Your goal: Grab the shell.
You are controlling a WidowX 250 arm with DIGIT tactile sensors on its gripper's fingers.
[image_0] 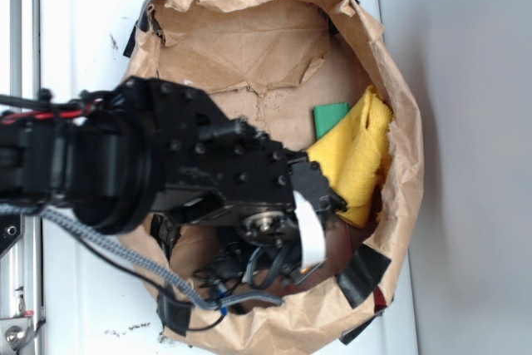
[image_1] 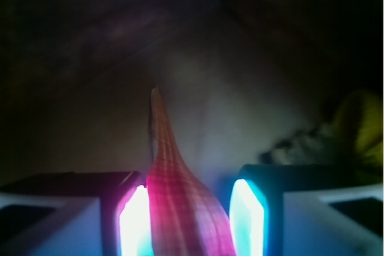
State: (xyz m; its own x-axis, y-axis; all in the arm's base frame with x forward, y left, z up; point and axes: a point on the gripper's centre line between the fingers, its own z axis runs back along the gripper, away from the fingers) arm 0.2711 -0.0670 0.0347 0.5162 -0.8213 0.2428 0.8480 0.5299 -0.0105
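Pincer [image_1: 191, 223] low, straddling shell [image_1: 180, 196]

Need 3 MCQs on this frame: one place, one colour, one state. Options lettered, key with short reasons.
1. Where is the shell in the wrist view?
A. Between the two fingers of the hand
B. On top of the cloth
C. Outside the paper bag

2. What colour is the cloth lying in the bag?
A. Red
B. Yellow
C. Blue

3. How does the flat green block lie relative to the cloth?
A. Far away, outside the bag
B. Stacked on top of it
C. Right beside it, with the cloth covering one edge

Key: 1 A, the ridged shell rises from between the two lit fingers. 2 B, the exterior view shows it bright yellow. 3 C, the block peeks out at the cloth's edge inside the bag.
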